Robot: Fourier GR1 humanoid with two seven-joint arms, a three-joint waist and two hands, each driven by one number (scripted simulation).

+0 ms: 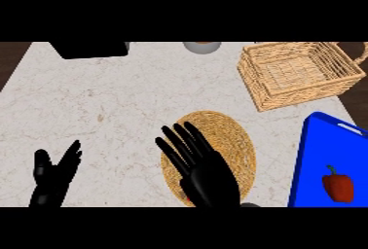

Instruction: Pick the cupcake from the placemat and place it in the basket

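A round woven placemat point(226, 141) lies on the marble counter at centre right. My right hand point(205, 172) hovers over its left half, fingers straight and spread, pointing up and left. A small red bit shows under the palm at the mat's lower edge; the cupcake itself is hidden. The wicker basket point(262, 87) with a handle stands at the far right, well beyond the hand. My left hand point(54, 177) rests open at the lower left, fingers up.
A blue tray point(313, 160) at the right edge holds a red bell pepper point(338, 187). A black box point(90, 48) sits at the back left and a grey round object point(201, 47) at the back centre.
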